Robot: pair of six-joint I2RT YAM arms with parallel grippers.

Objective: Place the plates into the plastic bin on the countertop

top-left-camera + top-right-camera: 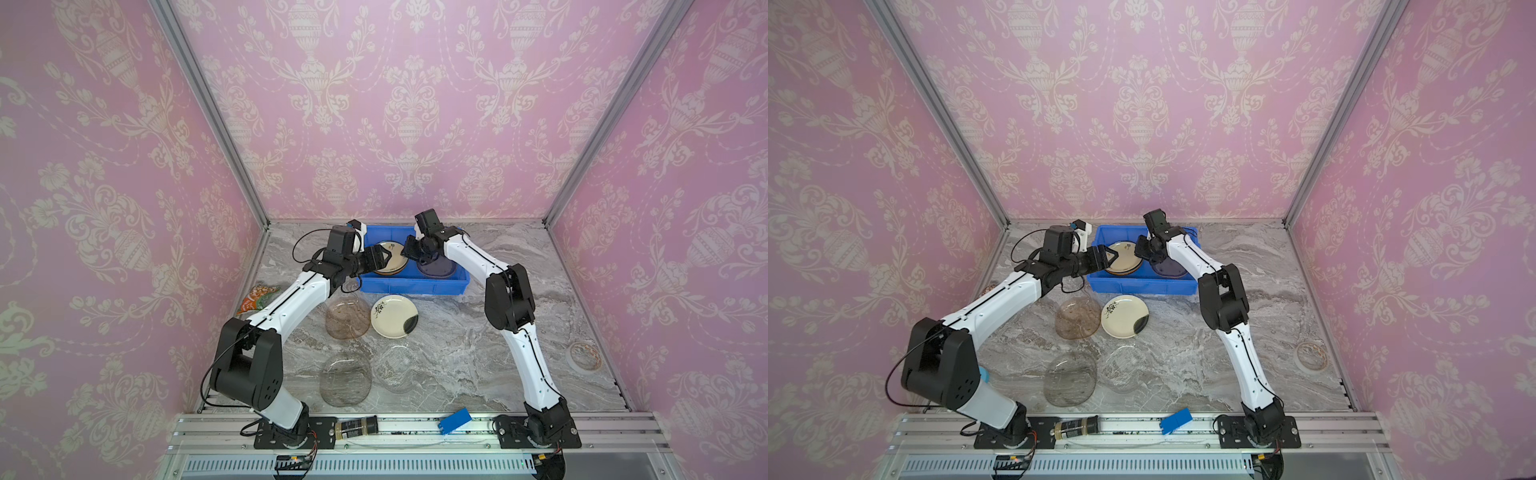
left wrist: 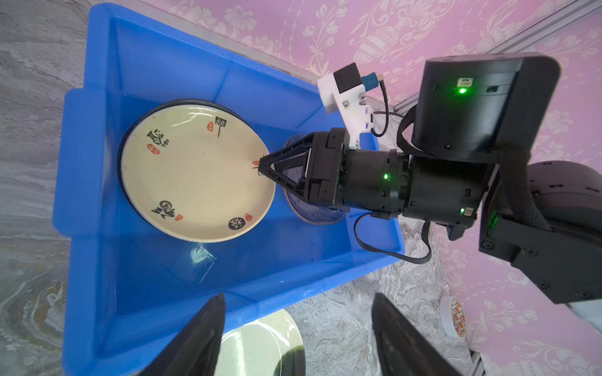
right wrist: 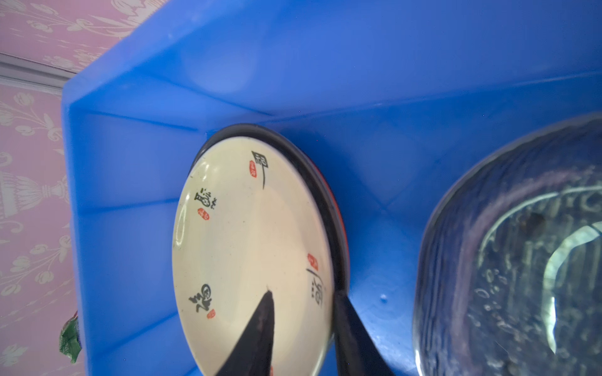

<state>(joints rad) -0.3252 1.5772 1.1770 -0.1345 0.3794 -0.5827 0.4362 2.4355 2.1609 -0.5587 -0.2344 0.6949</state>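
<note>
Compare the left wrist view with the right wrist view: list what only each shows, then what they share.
Left wrist only: the right gripper seen whole, the open left gripper, a second cream plate and a tape ring on the countertop. Right wrist only: a green scrap outside the plastic bin. Both: that bin, the cream calligraphy plate on a black plate, the glass plate.

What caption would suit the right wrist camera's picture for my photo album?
Right tool straddles the rim of a round cream calligraphy plate atop a black plate in the blue plastic bin.
</note>
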